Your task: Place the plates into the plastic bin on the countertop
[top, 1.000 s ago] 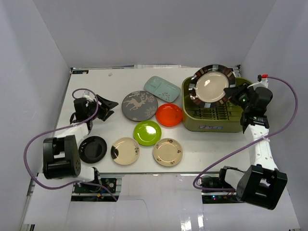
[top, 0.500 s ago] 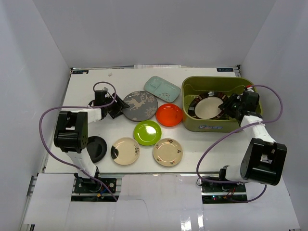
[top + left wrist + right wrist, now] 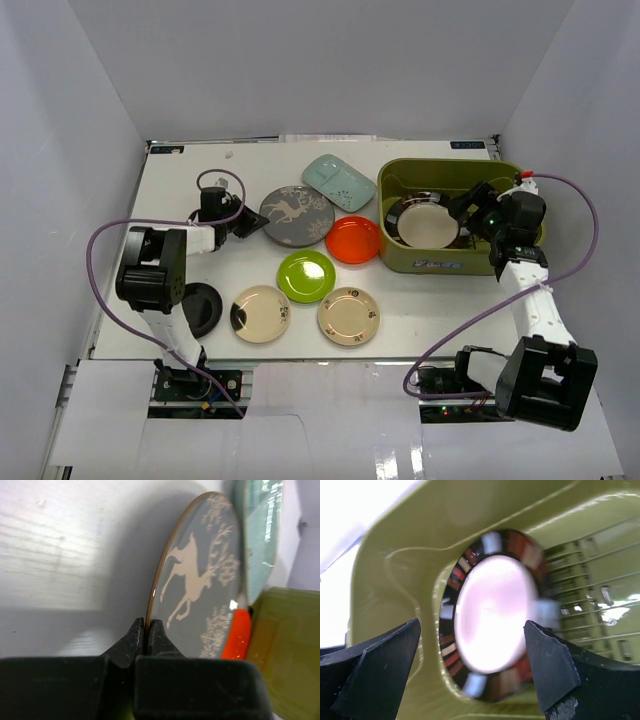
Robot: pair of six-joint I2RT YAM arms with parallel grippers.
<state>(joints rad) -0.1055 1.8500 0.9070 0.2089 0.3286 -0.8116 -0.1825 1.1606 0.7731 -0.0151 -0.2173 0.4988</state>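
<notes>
Eight plates: seven on the countertop (image 3: pixel 190 185), one inside the plastic bin (image 3: pixel 445 264)
Reference: clock directions were read in the top view from the lime green plate (image 3: pixel 306 276), with 12 o'clock toward the far wall
Plastic bin: olive-green, at 2 o'clock, stood on the countertop near its right edge, label on the near wall
Banded plate (image 3: pixel 427 223): white centre, dark rim with coloured blocks, lay in the bin's left half; blurred in the right wrist view
Right gripper (image 3: pixel 466 208): over the bin, fingers (image 3: pixel 375 675) spread wide, gripping nothing
Grey deer plate (image 3: pixel 296 215): at 12 o'clock; whether it was lifted off the surface could not be told
Left gripper (image 3: pixel 245 225): at the deer plate's 9 o'clock edge, fingers drawn narrow with the rim pinched between them
Pale teal oblong plate (image 3: pixel 339 183): at 1 o'clock, just beyond the deer plate
Orange-red plate (image 3: pixel 352 239): at 2 o'clock, between the deer plate and the bin
First cream plate (image 3: pixel 261 313): at 8 o'clock, just beside the lime green plate
Second cream plate (image 3: pixel 348 316): between 4 and 5 o'clock, just beside the lime green plate
Black plate (image 3: pixel 205 305): between 8 and 9 o'clock, farther out, partly hidden by the left arm (image 3: pixel 150 275)
</notes>
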